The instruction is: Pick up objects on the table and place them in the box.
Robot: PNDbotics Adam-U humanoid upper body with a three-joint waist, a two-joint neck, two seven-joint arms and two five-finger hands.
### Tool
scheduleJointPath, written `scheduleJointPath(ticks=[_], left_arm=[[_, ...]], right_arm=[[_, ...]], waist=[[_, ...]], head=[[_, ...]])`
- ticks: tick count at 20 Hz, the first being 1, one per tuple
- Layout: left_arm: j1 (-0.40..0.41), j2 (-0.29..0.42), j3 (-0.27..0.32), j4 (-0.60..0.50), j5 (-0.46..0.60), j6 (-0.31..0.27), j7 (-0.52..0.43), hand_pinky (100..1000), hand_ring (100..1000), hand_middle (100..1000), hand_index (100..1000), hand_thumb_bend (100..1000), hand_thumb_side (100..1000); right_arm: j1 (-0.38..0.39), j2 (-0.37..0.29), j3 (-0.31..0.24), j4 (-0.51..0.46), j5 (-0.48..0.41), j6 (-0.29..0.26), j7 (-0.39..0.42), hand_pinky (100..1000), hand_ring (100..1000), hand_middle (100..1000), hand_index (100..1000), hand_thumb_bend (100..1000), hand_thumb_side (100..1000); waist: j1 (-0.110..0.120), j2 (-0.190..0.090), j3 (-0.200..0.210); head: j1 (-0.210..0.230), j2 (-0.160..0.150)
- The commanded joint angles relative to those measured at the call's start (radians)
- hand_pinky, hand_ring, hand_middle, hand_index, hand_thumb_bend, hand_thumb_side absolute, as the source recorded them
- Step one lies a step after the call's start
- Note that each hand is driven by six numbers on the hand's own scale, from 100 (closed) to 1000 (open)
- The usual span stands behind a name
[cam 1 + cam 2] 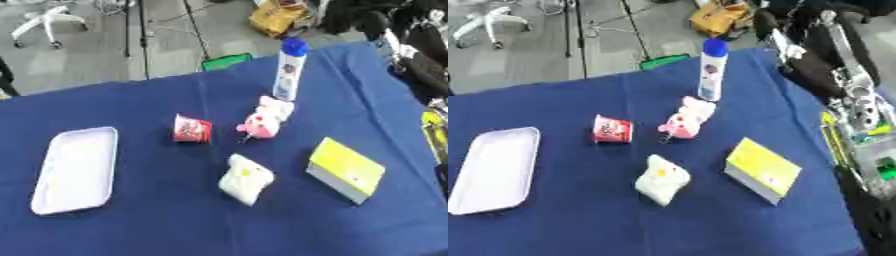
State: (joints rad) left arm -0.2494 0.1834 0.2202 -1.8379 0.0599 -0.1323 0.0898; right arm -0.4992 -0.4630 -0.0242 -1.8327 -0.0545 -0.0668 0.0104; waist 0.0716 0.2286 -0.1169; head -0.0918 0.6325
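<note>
Tabletop (pixel 131 235) covered in dark blue cloth, matt, faint creases running through it. Tray (pixel 77 169) at left: white plastic by the look, smooth, slight sheen along the raised rim. Tall bottle (pixel 289 70): white plastic body, smooth, printed label, glossy blue cap. Red cup (pixel 191 129) lying on its side, printed wrapper, mildly shiny. Pink-and-white toy (pixel 265 119) looks plush, soft and matt. Cream pouch (pixel 246 178): crumpled, soft packaging. Yellow box (pixel 346 169): flat matt card, paler sides.
</note>
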Motion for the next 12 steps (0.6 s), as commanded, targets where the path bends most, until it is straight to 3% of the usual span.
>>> scheduleJointPath(ticks=[1, 12], left_arm=[[-0.008, 0.024, 0.008, -0.019, -0.01, 0.001, -0.007, 739, 764, 829, 851, 626, 728], [-0.006, 0.026, 0.008, -0.019, -0.015, 0.002, -0.009, 739, 764, 830, 852, 623, 734]], right_arm=[[-0.004, -0.03, -0.006, -0.012, 0.008, 0.0, 0.005, 770, 788, 823, 809, 358, 463], [0.021, -0.081, 0.002, 0.002, 0.036, -0.001, 0.019, 771, 794, 831, 816, 375, 467]], waist=[[-0.021, -0.034, 0.0], [-0.027, -0.031, 0.0]], head=[[0.003, 0.0], [0.006, 0.003]])
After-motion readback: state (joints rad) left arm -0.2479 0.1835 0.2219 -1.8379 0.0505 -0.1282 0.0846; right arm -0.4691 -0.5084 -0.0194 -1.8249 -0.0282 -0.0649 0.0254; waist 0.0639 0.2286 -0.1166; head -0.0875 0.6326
